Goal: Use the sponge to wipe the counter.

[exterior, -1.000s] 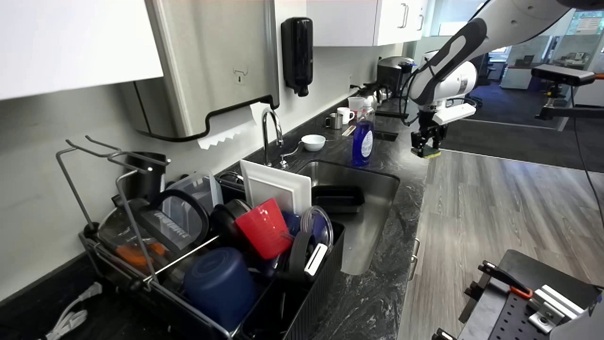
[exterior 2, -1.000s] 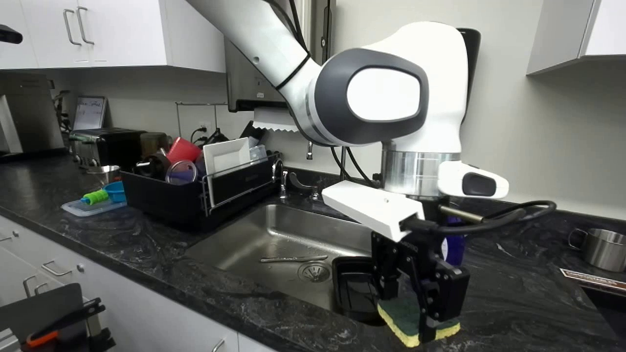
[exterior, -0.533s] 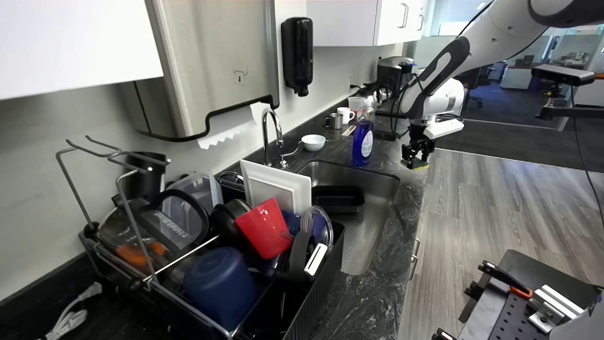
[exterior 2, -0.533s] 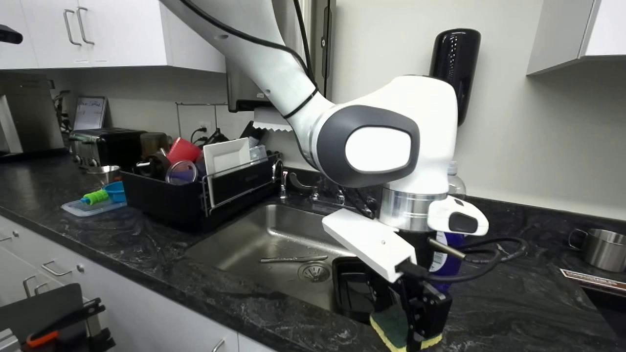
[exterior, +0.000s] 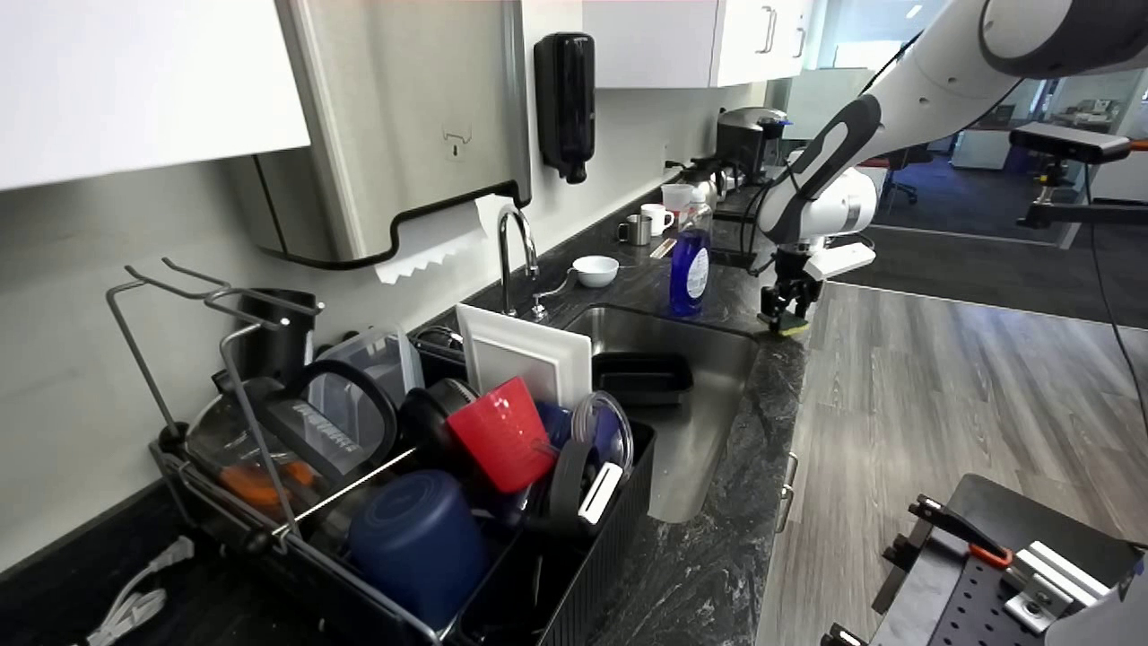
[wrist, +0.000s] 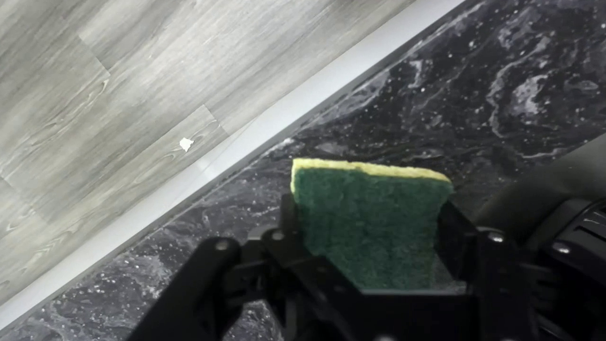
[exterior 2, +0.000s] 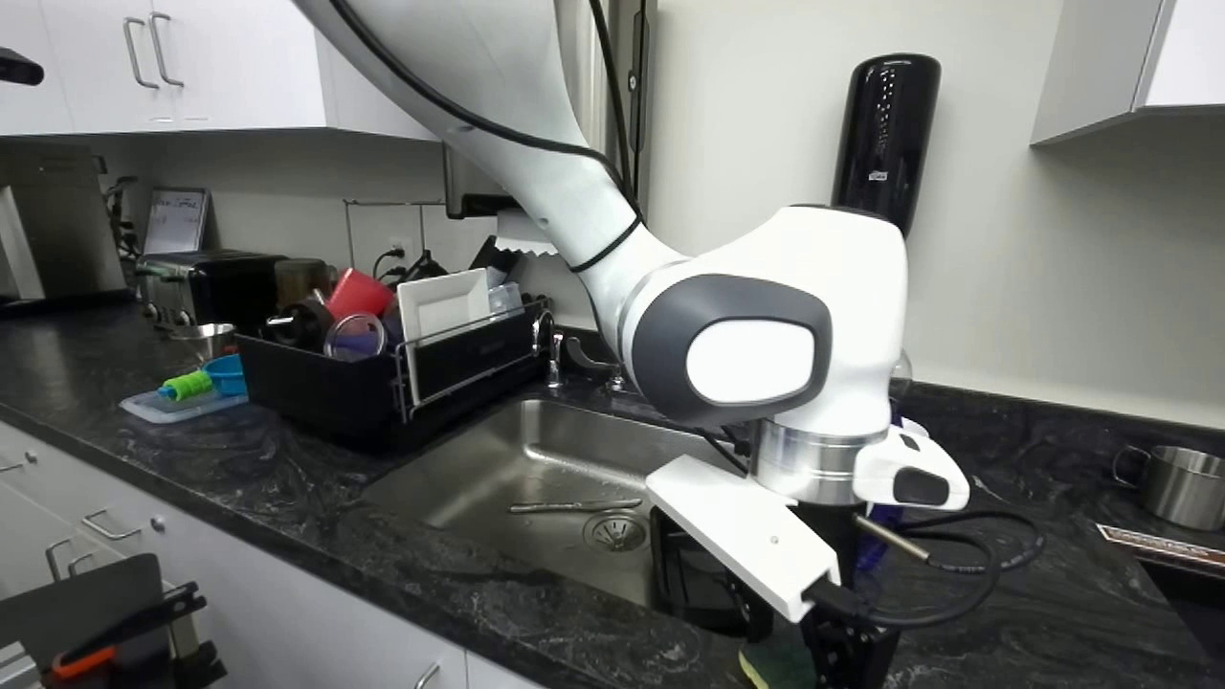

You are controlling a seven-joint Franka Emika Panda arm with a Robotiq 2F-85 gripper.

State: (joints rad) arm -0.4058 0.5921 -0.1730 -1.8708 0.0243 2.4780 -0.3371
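Observation:
The sponge (wrist: 369, 222) has a dark green top and a pale yellow underside. My gripper (wrist: 368, 213) is shut on it, with one finger against each side. In the exterior views the gripper (exterior: 789, 301) holds the sponge (exterior: 793, 325) low at the black marbled counter (exterior: 708, 574), between the sink's end and the counter's front edge. The sponge lies flat and seems to be on or just over the surface; contact is hard to tell. In an exterior view the sponge (exterior 2: 777, 664) is partly cut off by the lower edge, as is the gripper (exterior 2: 804, 641).
The steel sink (exterior 2: 536, 469) holds a black tray (exterior: 641, 377) beside the arm. A blue soap bottle (exterior: 691, 269) stands behind the gripper. A full dish rack (exterior 2: 306, 392) stands at the sink's other end. A metal cup (exterior 2: 1182, 488) stands farther along the counter.
My gripper has come down with the sponge in it, from above the counter's front edge to the counter surface, and in over the counter a little. The sponge stays gripped.

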